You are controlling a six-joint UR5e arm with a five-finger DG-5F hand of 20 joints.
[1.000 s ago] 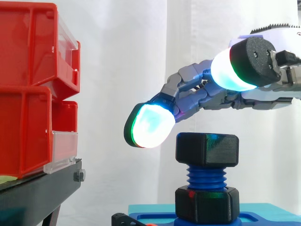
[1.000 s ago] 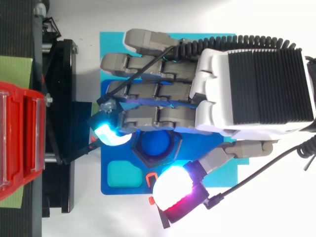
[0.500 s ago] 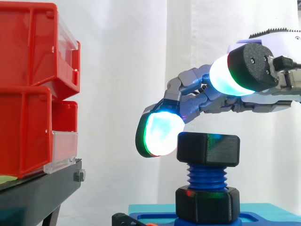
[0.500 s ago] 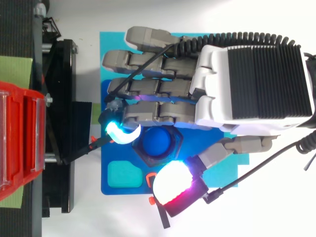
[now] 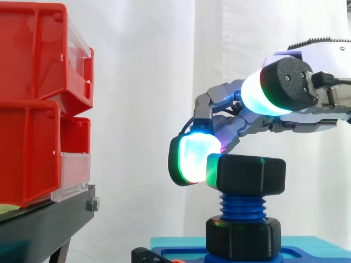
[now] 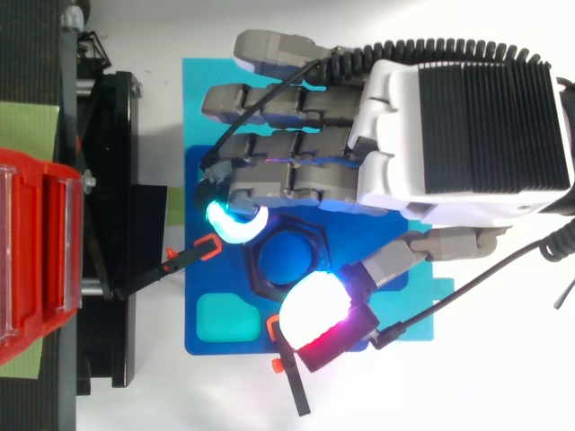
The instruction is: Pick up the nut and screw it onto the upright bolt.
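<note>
From my station I see the black nut (image 5: 251,172) sitting on top of the upright blue bolt (image 5: 241,205), with several turns of thread bare below it. A second black hex collar (image 5: 244,238) sits at the bolt's foot on the blue base plate (image 6: 216,296). That plate rests on a turquoise mat (image 6: 199,74).

The hand (image 6: 467,117) reaches in over the bolt from the right of the side view, palm down. It is loosely spread and grips nothing. One bent finger comes down so that its glowing fingertip (image 5: 192,159) lies flat against the nut's left face. In the top view that same pad sits at the nut's upper left corner. The thumb pad (image 5: 266,93) is raised well above the nut and does not touch it. From above it hangs over the nut's lower right edge. The other fingers lie side by side above the plate, beyond the bolt.

Two small orange clips (image 6: 208,247) sit on the plate near the nut. Red bins (image 5: 33,98) stand stacked on the black stand (image 5: 44,224) to the left, well apart from the bolt, before the white curtain (image 5: 142,82).
</note>
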